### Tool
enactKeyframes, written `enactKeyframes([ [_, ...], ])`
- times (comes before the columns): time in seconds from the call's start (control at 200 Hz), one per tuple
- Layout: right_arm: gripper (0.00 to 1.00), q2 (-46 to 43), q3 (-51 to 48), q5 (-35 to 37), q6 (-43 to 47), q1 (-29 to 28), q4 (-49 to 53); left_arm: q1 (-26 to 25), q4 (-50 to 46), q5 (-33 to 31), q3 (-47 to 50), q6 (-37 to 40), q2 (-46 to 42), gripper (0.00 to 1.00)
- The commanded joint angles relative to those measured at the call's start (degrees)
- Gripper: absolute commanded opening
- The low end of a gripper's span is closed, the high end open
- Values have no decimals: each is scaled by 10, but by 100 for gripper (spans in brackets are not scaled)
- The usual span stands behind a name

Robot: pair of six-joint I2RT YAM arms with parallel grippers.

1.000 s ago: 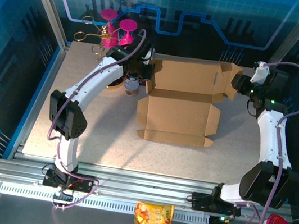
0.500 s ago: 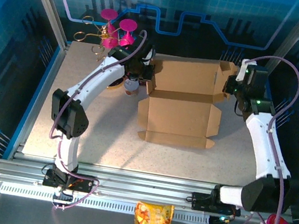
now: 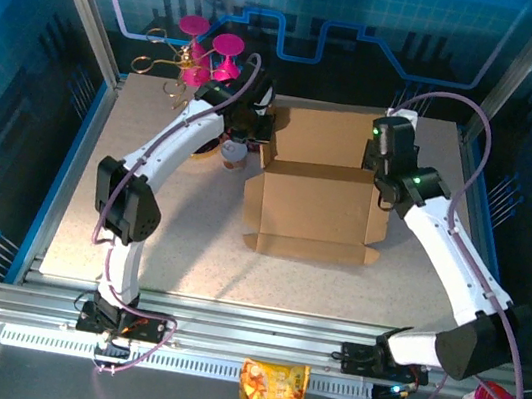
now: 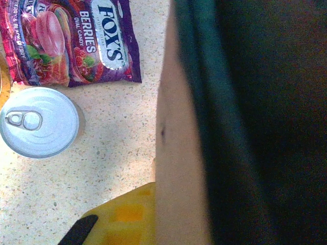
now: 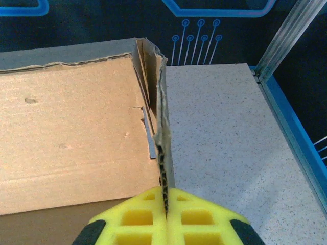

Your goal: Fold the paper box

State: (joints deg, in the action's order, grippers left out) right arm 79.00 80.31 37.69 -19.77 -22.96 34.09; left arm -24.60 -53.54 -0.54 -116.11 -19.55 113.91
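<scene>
1. Swinging in from the tabletop's right edge, the right arm [image 3: 442, 238] has reached the far right corner of the box [image 3: 310, 207]. Its jaws have closed over the last second. The right side flap, which lay spread outward before, now stands upright. The left arm [image 3: 168, 149] has hardly shifted.
2. The right jaws are fully closed on that upright flap. In the right wrist view its corrugated edge [image 5: 162, 127] is squeezed between the two yellow pads [image 5: 138, 217].
3. The left jaws are closed too, at the box's far left corner. The left wrist view shows one yellow pad [image 4: 127, 217] pressed against a strip of cardboard [image 4: 179, 153]. The other side is lost in a dark blur, so they appear to pinch the left flap, but that is a judgement.
4. The box lies open in the middle of the tabletop [image 3: 140, 230], between the two arms. One panel points toward the back wall and the other toward the arm bases.
5. A can [image 4: 38, 121] and a purple candy packet [image 4: 71, 41] sit on the tabletop just beside the box's left side. An orange snack bag [image 3: 272, 395] lies on the front rail, well apart from it.
6. The fold looks early to midway. The two far side flaps are raised and held. The near panel's side and front flaps still lie low, no tab looks tucked in, and the box is not closed. Those walls still need raising and locking, then the lid folding over.
</scene>
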Motion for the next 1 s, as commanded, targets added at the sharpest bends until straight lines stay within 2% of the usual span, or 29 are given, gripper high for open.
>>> enactKeyframes([
  [0.0, 0, 25, 39, 45, -31, -11, 25, -1, 12, 18, -22, -15, 3, 0],
  [0.275, 0, 91, 68, 61, -44, -49, 34, -2, 31, 24, 0, -11, -12, 0],
  [0.36, 0, 107, 67, 46, -41, -53, 25, -2, 44, 32, 12, -8, -20, 0],
  [0.48, 0, 109, 76, -44, -5, -35, 7, 4, 63, 50, 36, 0, -32, 0],
  [0.57, 0, 90, 80, -248, 26, 21, -11, 17, 92, 73, 71, 6, -47, 0],
  [0.655, 16, 74, 102, -394, 46, 69, 3, 36, 139, 107, 111, 6, -65, 0],
  [0.745, 38, 50, 119, -509, 58, 104, 8, 57, 179, 143, 141, 4, -75, 0],
  [0.79, 48, 31, 123, -528, 51, 111, 6, 65, 191, 158, 147, 5, -75, 0],
  [0.84, 55, 7, 119, -545, 34, 117, -9, 72, 206, 173, 153, 7, -74, 0],
  [0.996, 63, -64, 95, -578, -23, 151, -69, 86, 236, 218, 158, 21, -69, 0],
])
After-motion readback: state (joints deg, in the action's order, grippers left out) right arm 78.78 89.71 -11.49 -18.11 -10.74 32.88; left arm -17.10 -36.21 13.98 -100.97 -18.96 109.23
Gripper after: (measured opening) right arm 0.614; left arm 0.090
